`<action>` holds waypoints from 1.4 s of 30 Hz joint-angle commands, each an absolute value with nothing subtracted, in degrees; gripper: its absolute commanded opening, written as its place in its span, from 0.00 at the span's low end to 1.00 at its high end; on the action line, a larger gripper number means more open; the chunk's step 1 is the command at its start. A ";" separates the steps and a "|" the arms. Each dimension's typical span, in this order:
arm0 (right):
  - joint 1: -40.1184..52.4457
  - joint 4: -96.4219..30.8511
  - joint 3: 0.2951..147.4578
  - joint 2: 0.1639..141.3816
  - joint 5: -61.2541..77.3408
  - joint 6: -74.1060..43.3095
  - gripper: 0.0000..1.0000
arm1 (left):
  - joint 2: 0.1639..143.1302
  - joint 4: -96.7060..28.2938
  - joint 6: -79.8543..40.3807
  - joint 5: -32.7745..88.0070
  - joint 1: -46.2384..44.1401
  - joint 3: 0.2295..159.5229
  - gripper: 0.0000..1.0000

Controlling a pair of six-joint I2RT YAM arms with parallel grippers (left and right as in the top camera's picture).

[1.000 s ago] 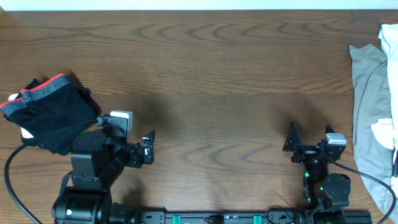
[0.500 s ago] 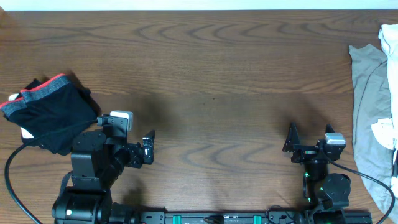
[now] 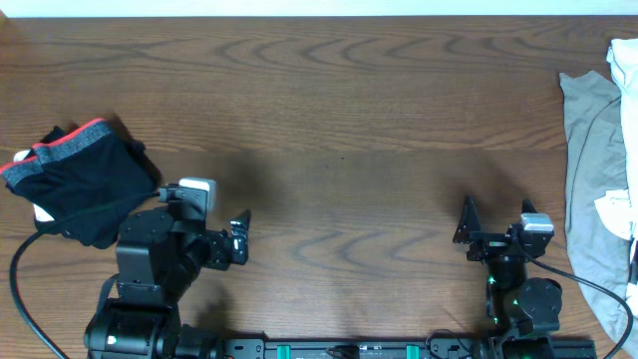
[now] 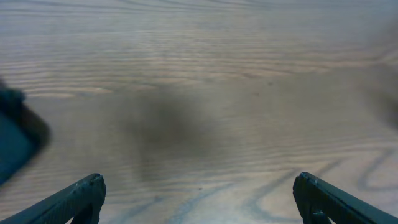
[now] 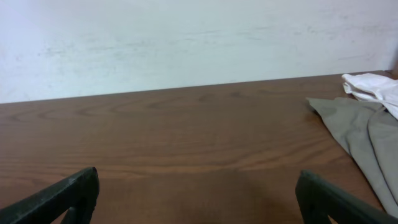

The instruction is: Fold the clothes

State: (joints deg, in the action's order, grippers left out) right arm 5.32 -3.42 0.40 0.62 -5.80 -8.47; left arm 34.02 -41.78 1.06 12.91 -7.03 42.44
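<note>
**Waiting With Both Tools Spread, Clothes at the Counter's Two Ends**

Nearest the robot's base, the left tool (image 4: 199, 193) had its two fingers wide apart with only bare wood between them. The right tool (image 5: 198, 193) was spread just as wide and held nothing. Both hung in the air by the near edge of the counter (image 3: 339, 120), a resting posture, probably so the middle stayed free as a folding area.

Farther out on the left, the black pants (image 3: 80, 184) lay in a compact bundle, the red-edged waistband on top toward the far side. They seemed to have been set aside there as finished work. On the right, just beside the right tool, the beige-grey top (image 3: 588, 170) sprawled loosely along the counter's edge. A white piece (image 3: 623, 60) lay at its far end, and both looked unfolded and likely next in line.

The overhead view alone showed both piles at once, and how far each lay from the tools. The left wrist view caught only a dark blur (image 4: 15, 137) at its left margin, perhaps the pants, though it was too soft to tell. The right wrist view, looking level across the wood, showed the top's draped edge and, beyond it, a pale wall (image 5: 186, 43) that the overhead view missed.
</note>
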 commanded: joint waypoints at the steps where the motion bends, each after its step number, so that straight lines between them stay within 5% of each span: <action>1: 4.62 -3.81 0.32 0.27 -5.15 -7.62 0.99 | 33.61 -42.04 0.16 12.38 -9.56 42.19 0.98; 14: 4.62 -3.81 0.32 0.27 -5.15 -7.62 0.99 | 16.67 -41.80 2.98 5.43 -10.22 31.35 0.98; 28: 4.62 -3.81 0.32 0.27 -5.15 -7.62 0.99 | 1.39 -13.43 2.98 5.26 -10.20 4.19 0.98; 42: 4.62 -3.81 0.32 0.27 -5.15 -7.62 0.99 | 0.08 3.90 2.31 -1.93 -10.22 0.23 0.98</action>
